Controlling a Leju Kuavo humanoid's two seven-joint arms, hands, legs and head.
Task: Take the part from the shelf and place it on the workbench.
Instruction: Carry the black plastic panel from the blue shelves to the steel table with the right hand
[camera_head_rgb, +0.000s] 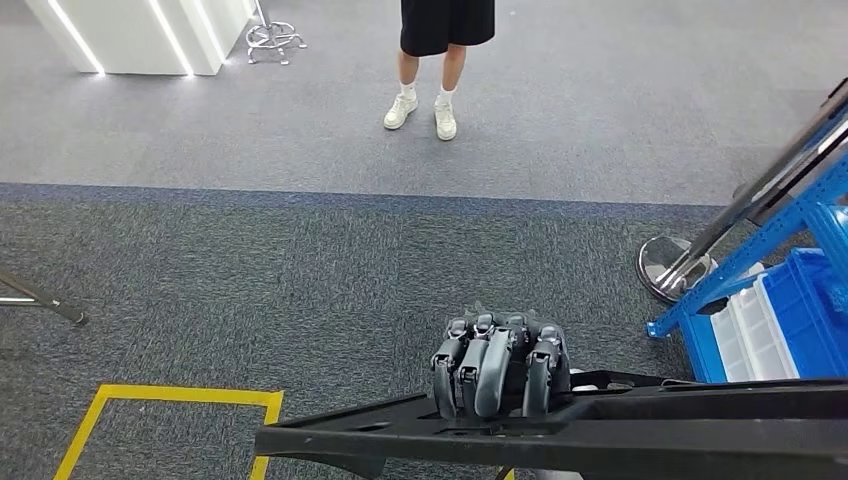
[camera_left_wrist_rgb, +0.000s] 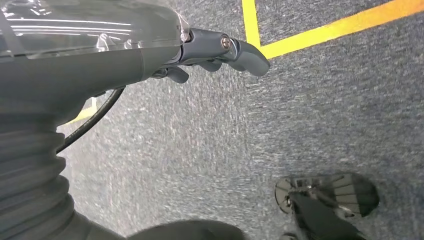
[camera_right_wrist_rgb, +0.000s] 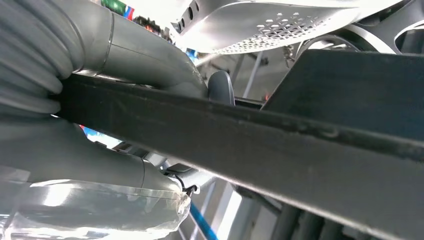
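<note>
The part (camera_head_rgb: 620, 432) is a long flat black metal frame lying across the bottom of the head view. My right hand (camera_head_rgb: 500, 366) grips it from the far side, with its dark fingers curled over the edge. In the right wrist view the black part (camera_right_wrist_rgb: 260, 145) runs as a wide bar right across my right hand (camera_right_wrist_rgb: 130, 55), whose thumb rises behind it. My left hand (camera_left_wrist_rgb: 220, 50) hangs over the grey carpet, holding nothing, with its thumb stretched out.
A blue shelf frame (camera_head_rgb: 770, 235) with blue bins (camera_head_rgb: 805, 320) stands at the right, a chrome stanchion base (camera_head_rgb: 672, 268) beside it. A person (camera_head_rgb: 440, 60) stands ahead on the carpet. Yellow floor tape (camera_head_rgb: 170, 398) marks a box at the lower left. A white counter (camera_head_rgb: 140, 35) is far left.
</note>
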